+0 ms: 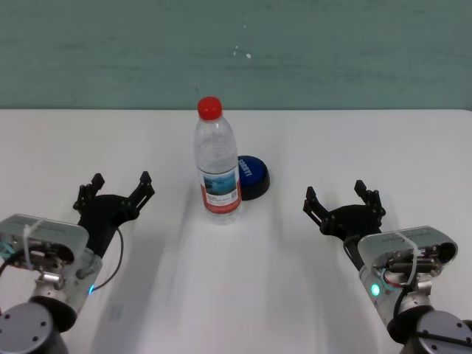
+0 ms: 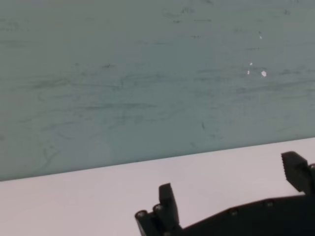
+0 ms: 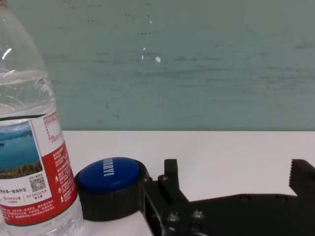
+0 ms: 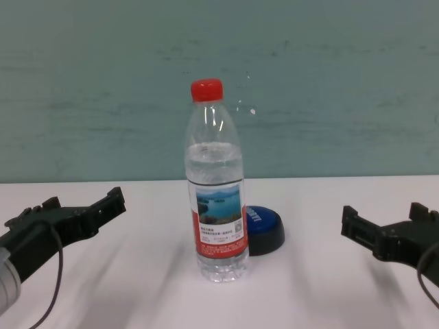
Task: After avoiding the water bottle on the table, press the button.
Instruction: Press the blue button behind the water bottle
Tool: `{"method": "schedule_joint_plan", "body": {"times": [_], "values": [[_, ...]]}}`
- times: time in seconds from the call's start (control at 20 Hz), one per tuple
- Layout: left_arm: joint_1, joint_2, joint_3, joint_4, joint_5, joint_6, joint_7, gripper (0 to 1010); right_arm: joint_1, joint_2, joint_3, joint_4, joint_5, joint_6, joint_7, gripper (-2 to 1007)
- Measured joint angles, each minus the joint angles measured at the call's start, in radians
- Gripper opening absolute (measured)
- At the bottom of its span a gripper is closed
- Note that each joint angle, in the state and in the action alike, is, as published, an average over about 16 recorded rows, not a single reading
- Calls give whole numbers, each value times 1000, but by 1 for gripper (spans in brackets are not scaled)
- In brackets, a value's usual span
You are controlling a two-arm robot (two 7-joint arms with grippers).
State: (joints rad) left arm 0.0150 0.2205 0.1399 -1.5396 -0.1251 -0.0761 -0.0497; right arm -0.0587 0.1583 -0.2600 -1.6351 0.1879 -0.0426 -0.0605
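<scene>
The water bottle (image 1: pixel 218 166) stands centre frame, screening the button (image 1: pixel 251 176) behind it. Left gripper (image 1: pixel 116 187) and right gripper (image 1: pixel 342 200), fingers apart, flank them above the worktop (image 1: pixel 369 140), untouched.

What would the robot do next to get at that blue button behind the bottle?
Probably swing the open right gripper forward and inward toward the button, since the water bottle stands upright in front of it on its left, leaving the right side exposed. The left gripper is open.
</scene>
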Motion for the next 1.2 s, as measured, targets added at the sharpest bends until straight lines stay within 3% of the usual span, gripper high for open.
{"method": "schedule_joint_plan", "body": {"times": [0.3, 0.65, 0.95, 1.2], "values": [[46, 15, -21, -59, 27, 8, -2, 1000, 0, 0, 0, 0, 0, 0, 0, 1004], [158, 42, -62, -182, 66, 12, -13, 1000, 0, 0, 0, 0, 0, 0, 0, 1004], [250, 73, -83, -271, 90, -15, -52, 1000, 0, 0, 0, 0, 0, 0, 0, 1004], [261, 89, -77, -273, 103, -49, -100, 1000, 0, 0, 0, 0, 0, 0, 0, 1004]]}}
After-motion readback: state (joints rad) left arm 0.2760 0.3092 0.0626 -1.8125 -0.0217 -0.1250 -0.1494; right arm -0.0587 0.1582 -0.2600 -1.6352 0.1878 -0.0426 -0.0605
